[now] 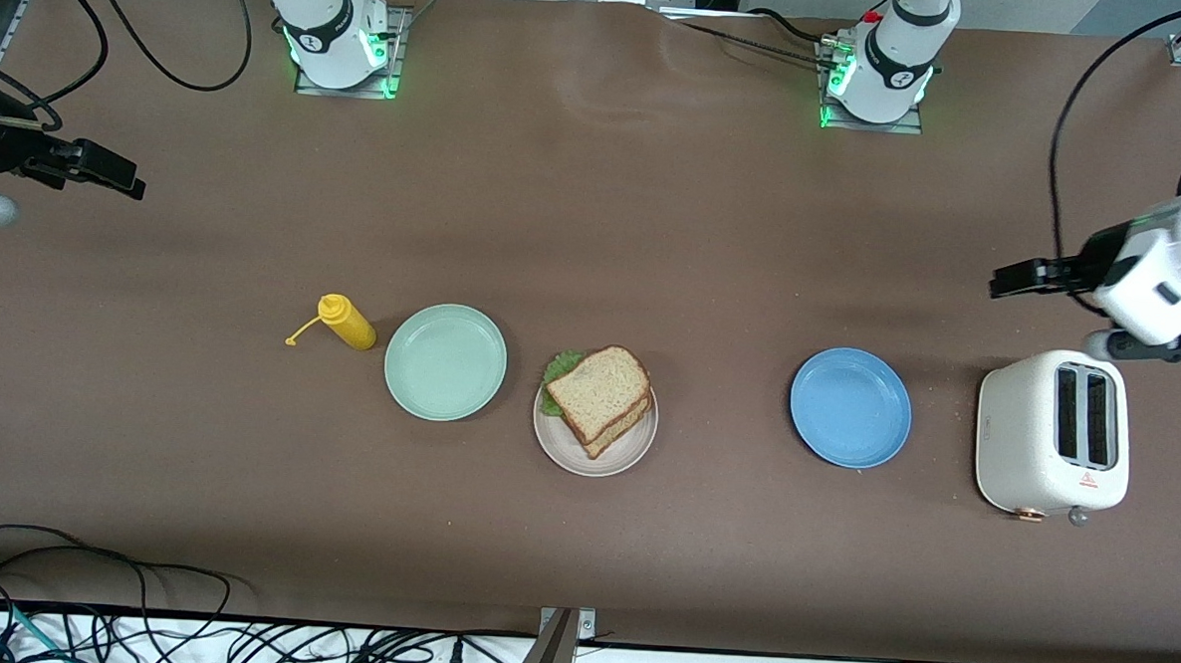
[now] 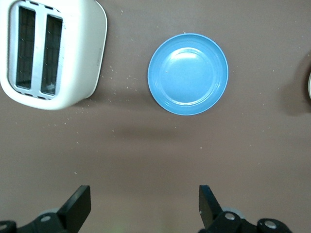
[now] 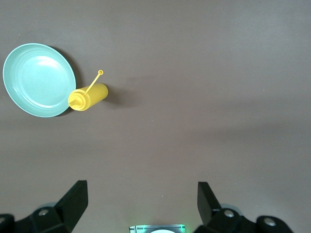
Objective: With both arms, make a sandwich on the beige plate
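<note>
The brown table carries a white toaster at the left arm's end, then a blue plate, the beige plate holding the sandwich, a mint plate and what looks like a mustard bottle. The left gripper hangs over bare table near the toaster, fingers spread wide and empty. The right gripper waits likewise, agape and empty, over the right arm's end.
</note>
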